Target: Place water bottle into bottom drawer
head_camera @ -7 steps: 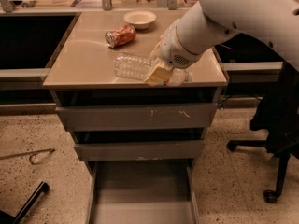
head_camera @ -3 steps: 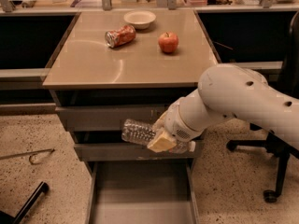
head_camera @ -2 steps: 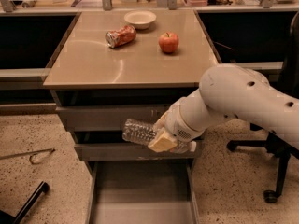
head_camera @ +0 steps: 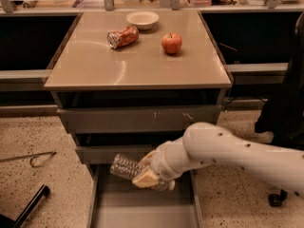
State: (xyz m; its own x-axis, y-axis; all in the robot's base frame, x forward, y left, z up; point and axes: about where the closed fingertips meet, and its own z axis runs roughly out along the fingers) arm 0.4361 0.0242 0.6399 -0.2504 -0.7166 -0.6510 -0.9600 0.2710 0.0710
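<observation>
The clear ribbed water bottle [head_camera: 124, 167] lies on its side in my gripper [head_camera: 148, 174], its free end pointing left. The gripper is shut on the bottle, with tan finger pads [head_camera: 145, 178] around its right part. It hangs just above the back of the open bottom drawer [head_camera: 142, 208], the lowest grey drawer, pulled out with a flat grey floor. My white arm [head_camera: 237, 153] reaches in from the right, in front of the middle drawer [head_camera: 109, 153].
On the tan cabinet top [head_camera: 95, 65] lie a crushed red soda can [head_camera: 122, 36], a red apple [head_camera: 171, 42] and a white bowl [head_camera: 142, 19]. The scratched-front top drawer [head_camera: 142, 118] is closed. A black chair base [head_camera: 280, 127] stands at right; a black bar [head_camera: 28, 208] lies on the floor at left.
My arm has carried the water bottle from the cabinet top down past the drawer fronts; over the last second it has dropped further, to just above the open bottom drawer.
</observation>
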